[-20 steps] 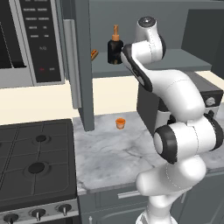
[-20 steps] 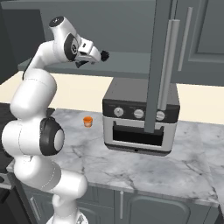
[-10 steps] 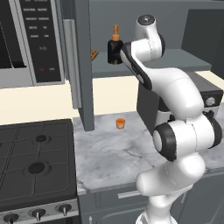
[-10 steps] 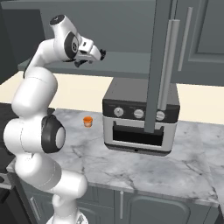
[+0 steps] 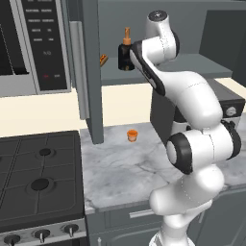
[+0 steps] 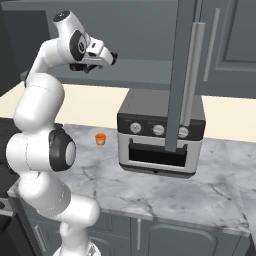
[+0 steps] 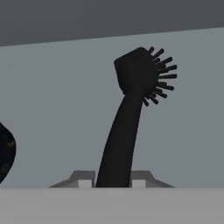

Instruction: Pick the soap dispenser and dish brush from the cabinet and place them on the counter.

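Gripper is reaching into the cabinet, and I am seeing its jaws closed narrow on the brush, whose handle is running between the finger tips with the bristled head pointing away from the hand. The handle's lower end is hidden behind the pale gripper body in the hand view. I am finding the brush hard to make out from either base view. Microwave panel lettering is too small to read. Dispenser is standing on the shelf just beside the hand, partly hidden by the arm, above the counter.
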